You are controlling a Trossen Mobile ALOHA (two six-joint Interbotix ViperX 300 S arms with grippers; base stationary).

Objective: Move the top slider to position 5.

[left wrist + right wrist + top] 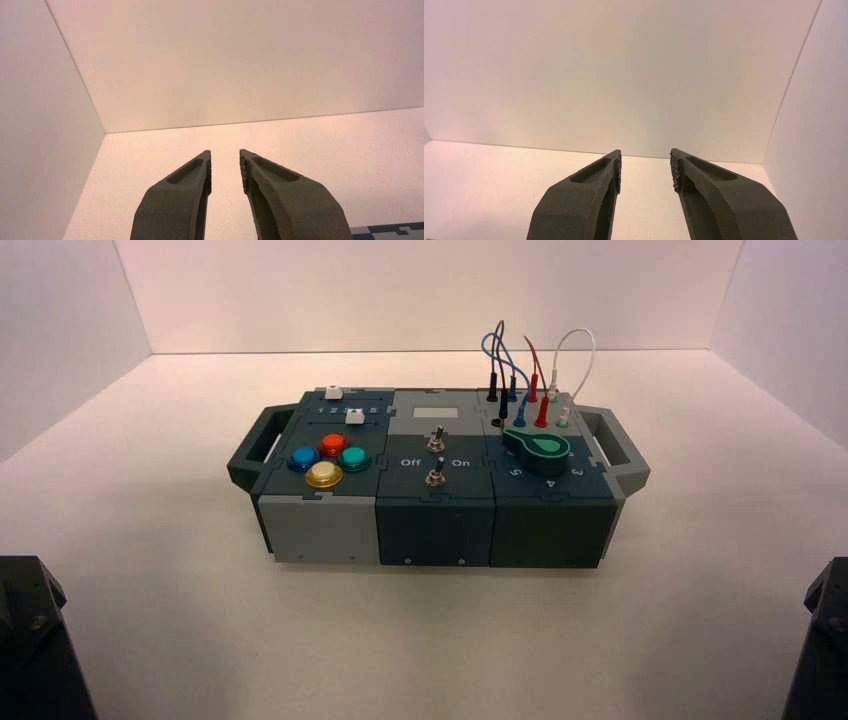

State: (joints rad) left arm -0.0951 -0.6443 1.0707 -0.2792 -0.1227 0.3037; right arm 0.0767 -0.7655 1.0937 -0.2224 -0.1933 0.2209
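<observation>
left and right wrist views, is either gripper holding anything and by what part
Nothing is held: the left gripper and the right gripper both stand open, with only bare background between their fingers.

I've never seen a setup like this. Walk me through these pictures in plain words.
This is a robot with two arms, standing before a box of controls. One picture looks down from above and behind the arms; the other two come from cameras on the left and right wrists.

On the table sits the box. Its left part has two white slider knobs, the top slider and the lower slider, above red, blue, green and yellow buttons. The middle has two toggle switches. The right has a green knob and, behind it, plugged wires in black, blue, red and white.

The left gripper and right gripper are both open, off to their own sides of the box, holding nothing.
</observation>
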